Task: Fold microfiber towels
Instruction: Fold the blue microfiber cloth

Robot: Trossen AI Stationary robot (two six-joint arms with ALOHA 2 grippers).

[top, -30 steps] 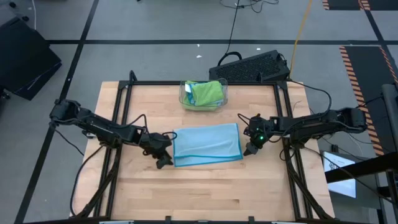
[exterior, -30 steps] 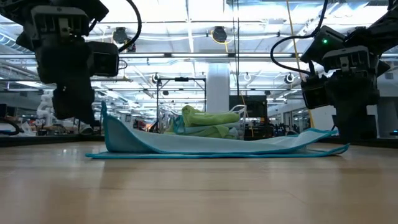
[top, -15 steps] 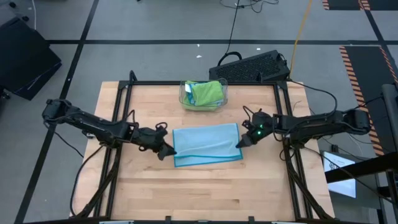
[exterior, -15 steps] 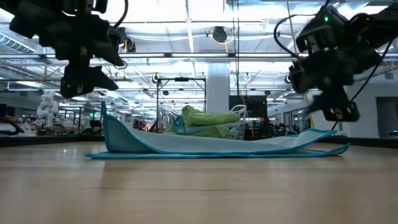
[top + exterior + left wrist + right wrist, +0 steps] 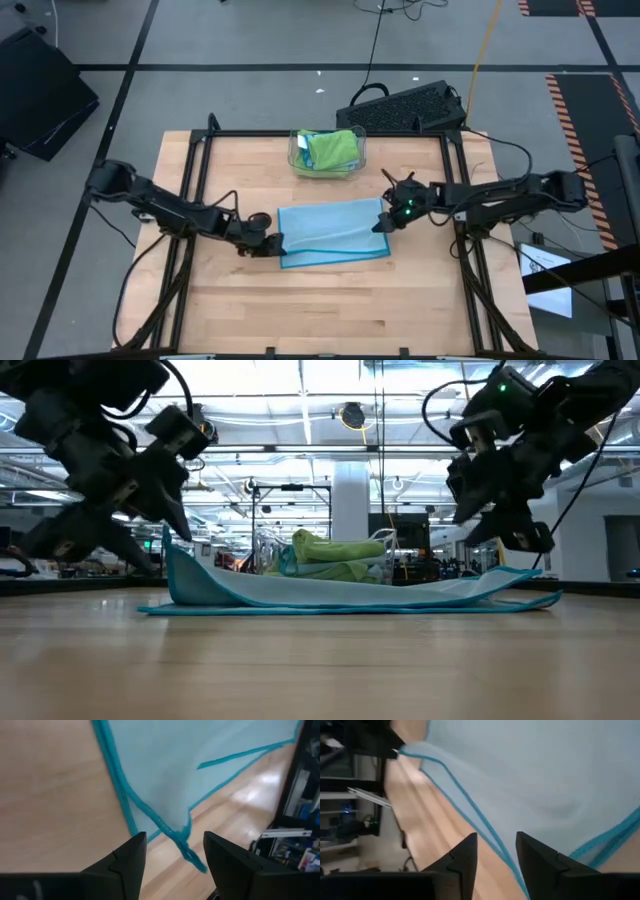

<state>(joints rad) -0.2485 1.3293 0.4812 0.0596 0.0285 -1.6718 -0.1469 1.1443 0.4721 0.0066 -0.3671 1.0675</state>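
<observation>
High view: left gripper and right gripper now down close at the ends of the folded blue towel, fingers spread, nothing pinched; other towels in the bin, mostly hidden

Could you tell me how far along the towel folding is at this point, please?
Done: green and blue towels sit bunched in the clear bin; whether they are folded cannot be told. In hand: the light blue towel lies folded in half mid-table, the left gripper open at its left edge and the right gripper open at its right edge, neither gripping. Left: the next fold of this towel.
</observation>
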